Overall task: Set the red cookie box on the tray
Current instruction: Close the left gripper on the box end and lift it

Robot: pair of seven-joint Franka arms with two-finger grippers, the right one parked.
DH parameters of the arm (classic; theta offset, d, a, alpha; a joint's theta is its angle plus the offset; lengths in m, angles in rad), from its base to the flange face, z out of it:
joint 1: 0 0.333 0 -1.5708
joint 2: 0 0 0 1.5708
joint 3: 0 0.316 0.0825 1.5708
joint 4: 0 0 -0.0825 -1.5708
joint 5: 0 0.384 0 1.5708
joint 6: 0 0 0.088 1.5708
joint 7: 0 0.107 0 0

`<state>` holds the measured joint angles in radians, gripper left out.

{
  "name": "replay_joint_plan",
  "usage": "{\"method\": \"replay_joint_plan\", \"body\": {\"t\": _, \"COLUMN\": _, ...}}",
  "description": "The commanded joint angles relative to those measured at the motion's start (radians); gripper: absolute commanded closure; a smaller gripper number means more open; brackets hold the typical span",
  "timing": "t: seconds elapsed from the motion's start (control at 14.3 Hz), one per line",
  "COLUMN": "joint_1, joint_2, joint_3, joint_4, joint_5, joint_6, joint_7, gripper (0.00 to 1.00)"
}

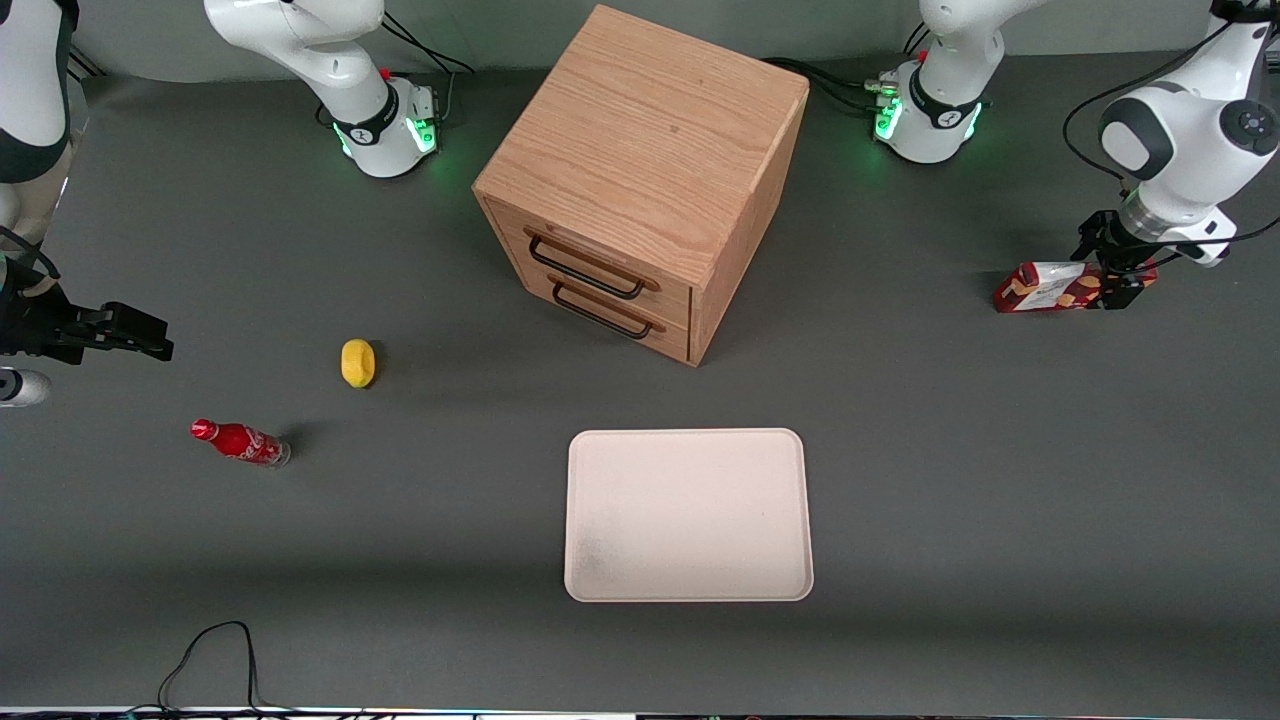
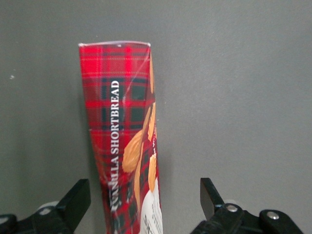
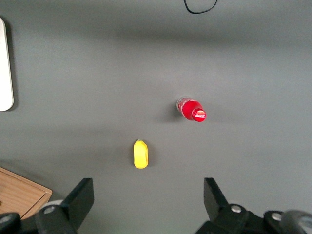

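The red cookie box (image 1: 1045, 287) lies on the table toward the working arm's end, level with the cabinet's front. In the left wrist view the red cookie box (image 2: 122, 122) is a slim tartan carton with golden cookies and a white label panel. My left gripper (image 1: 1118, 288) is low over its label end. The gripper (image 2: 145, 195) is open, one finger (image 2: 78, 197) on each side of the box with a gap on both sides. The cream-pink tray (image 1: 688, 515) lies flat, nearer the front camera than the cabinet, with nothing on it.
A wooden two-drawer cabinet (image 1: 640, 180) stands mid-table, farther from the camera than the tray. A yellow lemon-like object (image 1: 358, 362) and a small red soda bottle (image 1: 240, 442) lie toward the parked arm's end. A black cable (image 1: 210, 650) loops at the table's front edge.
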<state>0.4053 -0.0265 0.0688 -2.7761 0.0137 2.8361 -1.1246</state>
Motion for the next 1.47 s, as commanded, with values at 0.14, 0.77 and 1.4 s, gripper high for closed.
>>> {"method": "replay_joint_plan", "body": {"t": 0.14, "joint_1": -0.029, "joint_2": -0.024, "joint_3": 0.000, "joint_4": -0.017, "joint_5": -0.008, "joint_6": -0.007, "joint_7": -0.017, "gripper": 0.46}}
{"method": "replay_joint_plan", "body": {"t": 0.77, "joint_1": -0.028, "joint_2": -0.079, "joint_3": 0.000, "joint_4": -0.013, "joint_5": -0.009, "joint_6": -0.089, "joint_7": -0.015, "gripper": 1.00}}
{"method": "replay_joint_plan", "body": {"t": 1.4, "joint_1": -0.028, "joint_2": -0.254, "joint_3": 0.000, "joint_4": 0.199, "joint_5": -0.009, "joint_6": -0.556, "joint_7": -0.009, "gripper": 1.00}}
